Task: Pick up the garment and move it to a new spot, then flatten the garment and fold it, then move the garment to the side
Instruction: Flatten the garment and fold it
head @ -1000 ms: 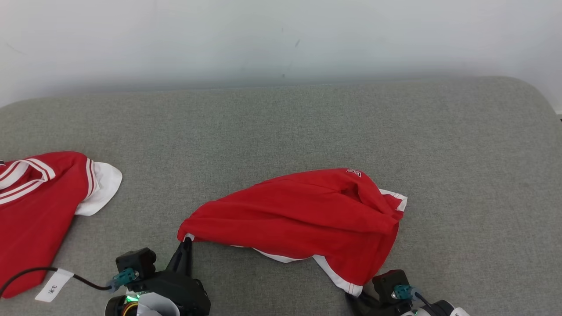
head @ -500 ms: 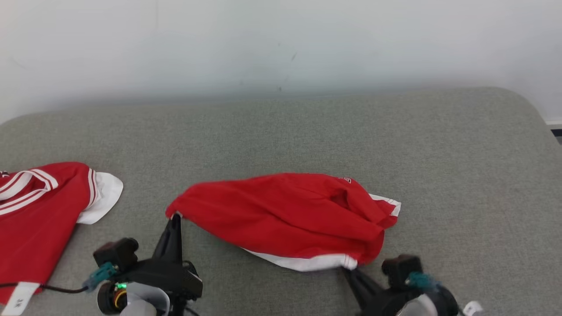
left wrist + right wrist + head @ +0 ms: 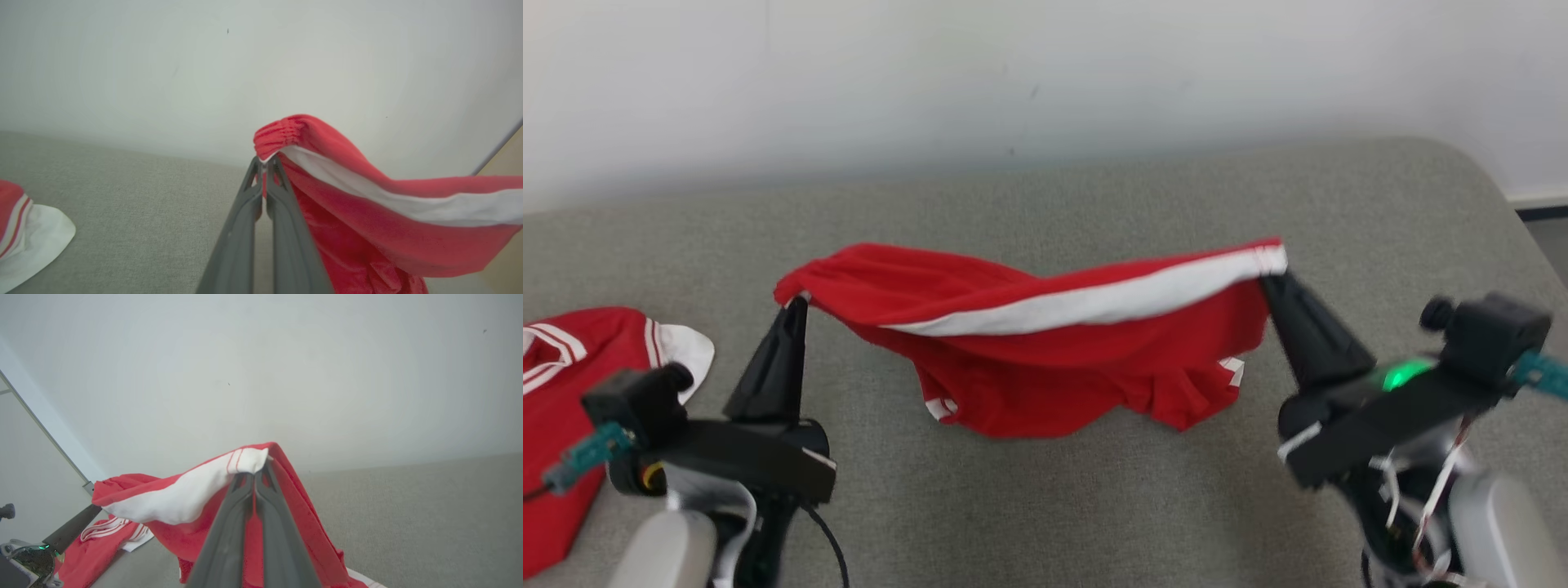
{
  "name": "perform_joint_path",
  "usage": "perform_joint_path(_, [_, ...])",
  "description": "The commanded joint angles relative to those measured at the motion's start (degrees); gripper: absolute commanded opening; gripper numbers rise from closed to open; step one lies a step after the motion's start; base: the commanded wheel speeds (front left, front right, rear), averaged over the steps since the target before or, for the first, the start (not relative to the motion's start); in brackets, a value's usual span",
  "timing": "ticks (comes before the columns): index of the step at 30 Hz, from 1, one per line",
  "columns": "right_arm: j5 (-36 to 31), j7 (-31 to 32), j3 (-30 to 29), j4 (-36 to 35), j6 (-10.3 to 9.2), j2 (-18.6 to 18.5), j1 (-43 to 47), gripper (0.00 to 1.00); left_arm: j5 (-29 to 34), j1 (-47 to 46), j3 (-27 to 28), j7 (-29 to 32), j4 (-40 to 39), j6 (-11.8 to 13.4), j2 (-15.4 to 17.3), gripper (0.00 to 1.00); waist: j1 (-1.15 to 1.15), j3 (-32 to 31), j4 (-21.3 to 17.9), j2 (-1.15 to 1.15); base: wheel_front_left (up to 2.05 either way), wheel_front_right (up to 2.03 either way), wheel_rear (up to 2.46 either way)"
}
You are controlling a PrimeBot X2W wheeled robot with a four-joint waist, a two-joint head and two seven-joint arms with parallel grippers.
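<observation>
Garment [image 3: 1045, 359] of soft red knit cloth with a broad white band [image 3: 1094, 298] hangs stretched between both grippers, above the middle of the grey cushion [image 3: 1094, 506]. The upper edge sags a little in the middle, and loose wrinkled folds fall below it. I cannot tell if the lowest folds touch the cushion. The left gripper [image 3: 796, 304] has its two fingers pressed together on the gathered elastic corner, as the left wrist view shows. The right gripper [image 3: 1270, 282] is closed in the same way on the white hem corner at the other end.

The cushion is a flat, rough woven fabric with a rounded far right corner, and bare surface lies in front of, behind and to the right of the cloth. A plain pale wall [image 3: 1045, 73] stands close behind it. A second red garment [image 3: 572, 384] with white stripes lies flat near the left edge, well apart from the held one.
</observation>
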Motion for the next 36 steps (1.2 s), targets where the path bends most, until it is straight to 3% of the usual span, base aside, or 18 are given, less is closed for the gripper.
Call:
perform_joint_path(1, [1.37,0.29,-0.94,-0.26,-0.13,-0.53,-3.06,0.00,-0.49,-0.98,-0.09,2.77,-3.39,0.59,1.16,0.00,0.00,3.28,-1.04,0.00,0.00,0.00,0.00])
perform_joint_path(2, [2.85,0.43,-1.46,1.01,-0.13,-1.71,-7.74,0.00,0.38,-3.09,0.29,7.05,-7.43,1.92,4.07,0.00,0.00,6.52,-1.66,0.00,0.00,0.00,0.00])
perform_joint_path(5, [5.15,-0.18,0.01,5.44,-0.13,-3.78,-17.34,0.00,-0.11,-8.44,0.80,12.84,-10.56,2.73,6.77,0.00,0.00,12.13,-2.49,0.00,0.00,0.00,0.00])
perform_joint_path(12, [4.23,-5.63,5.40,22.41,-0.13,-9.69,-42.82,0.00,-2.99,-31.13,-0.04,25.03,-8.09,1.39,9.87,0.00,0.00,26.07,-3.03,0.00,0.00,0.00,0.00])
perform_joint_path(16, [2.33,-10.81,6.23,32.33,-0.13,-8.92,-53.74,0.00,-0.96,-42.68,0.51,23.46,-2.86,1.42,9.82,0.00,0.00,27.80,-3.46,0.00,0.00,0.00,0.00])
perform_joint_path(20, [-7.15,-16.83,8.58,38.38,-0.13,-11.48,-63.70,0.00,0.93,-52.36,2.08,18.81,0.66,1.79,9.52,0.00,0.00,28.56,-4.33,0.00,0.00,0.00,0.00])
perform_joint_path(24, [-15.01,-23.98,6.40,43.05,-0.14,-12.23,-71.93,0.00,2.93,-58.98,3.75,12.22,3.11,2.31,9.04,0.00,0.00,29.03,-4.86,0.00,0.00,0.00,0.00])
perform_joint_path(30, [-19.96,-28.52,3.50,47.46,-0.19,-12.16,-75.30,0.00,2.83,-60.38,4.79,6.13,6.71,2.32,7.57,0.00,0.00,30.29,-4.43,0.00,0.00,0.00,0.00])
perform_joint_path(36, [-17.34,-20.85,7.64,53.99,-0.18,-13.15,-69.21,0.00,-0.45,-50.11,-0.55,15.05,12.58,-0.01,7.15,0.00,0.00,30.88,-3.34,0.00,0.00,0.00,0.00])
